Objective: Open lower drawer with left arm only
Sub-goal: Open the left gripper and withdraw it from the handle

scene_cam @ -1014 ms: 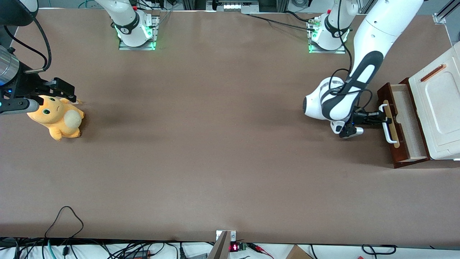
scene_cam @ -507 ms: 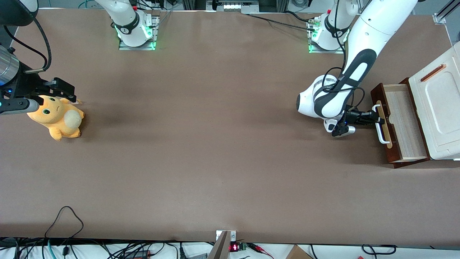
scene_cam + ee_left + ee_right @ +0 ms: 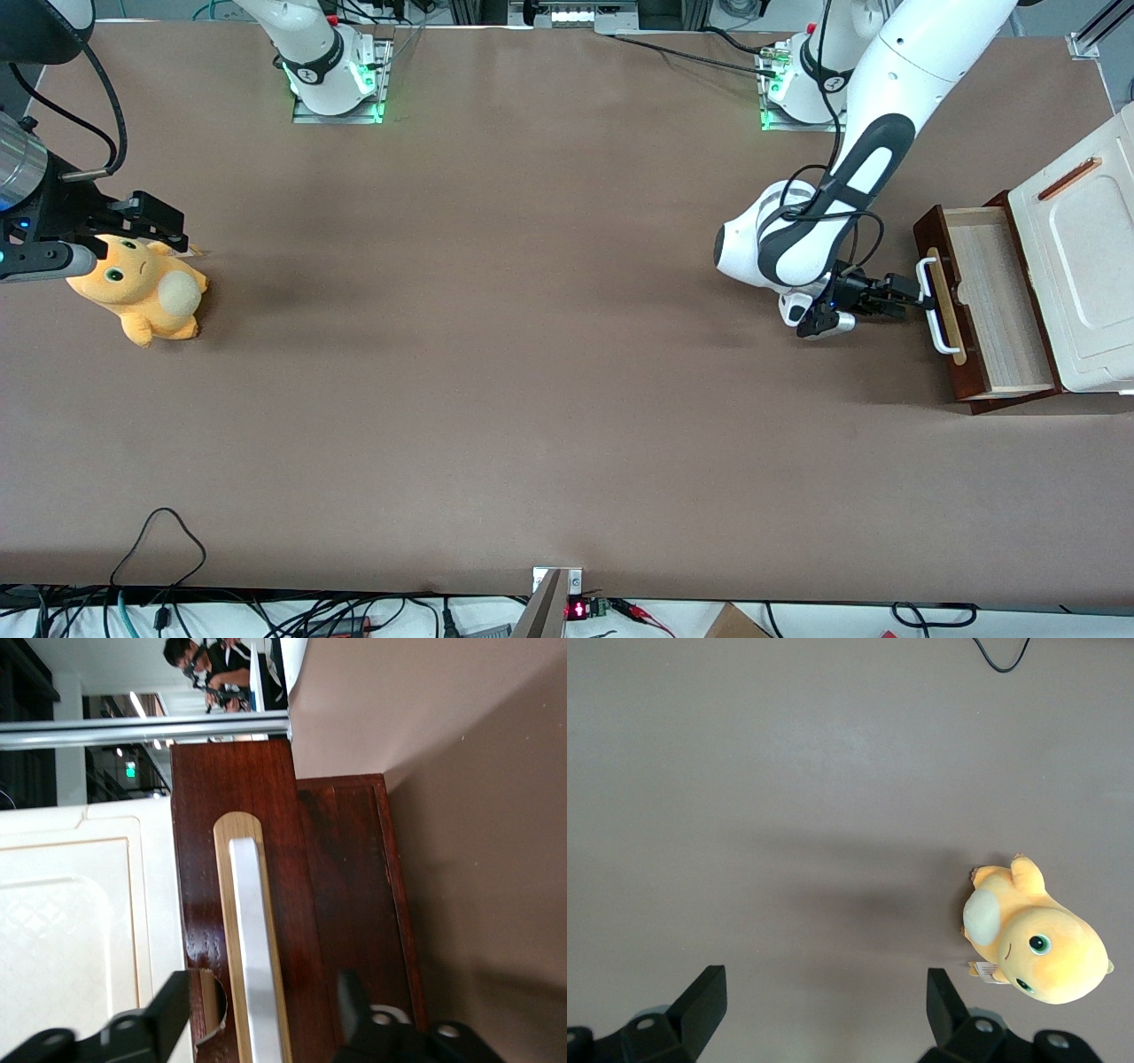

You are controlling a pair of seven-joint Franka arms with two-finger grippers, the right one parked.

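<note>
The lower drawer (image 3: 997, 297) stands pulled out of the cream-white cabinet (image 3: 1085, 257), its pale wood inside showing. Its dark reddish-brown front (image 3: 283, 842) carries a white U-shaped handle (image 3: 932, 307) (image 3: 251, 939) on a pale strip. My left arm's gripper (image 3: 907, 292) (image 3: 263, 985) is open just in front of the handle. One black finger (image 3: 173, 1001) stands on each side of the bar without touching it. The white left arm (image 3: 802, 244) reaches down from its base to this spot.
A copper bar (image 3: 1067, 179) lies on the cabinet top at the working arm's end. An orange plush toy (image 3: 142, 291) (image 3: 1036, 943) lies toward the parked arm's end. Brown tabletop spreads between them, with the arm bases (image 3: 337, 84) farthest from the front camera.
The drawer slid farther out of the cabinet as the gripper drew the handle toward the parked arm's end. The gripper has since let go of the handle and backed off a little.
</note>
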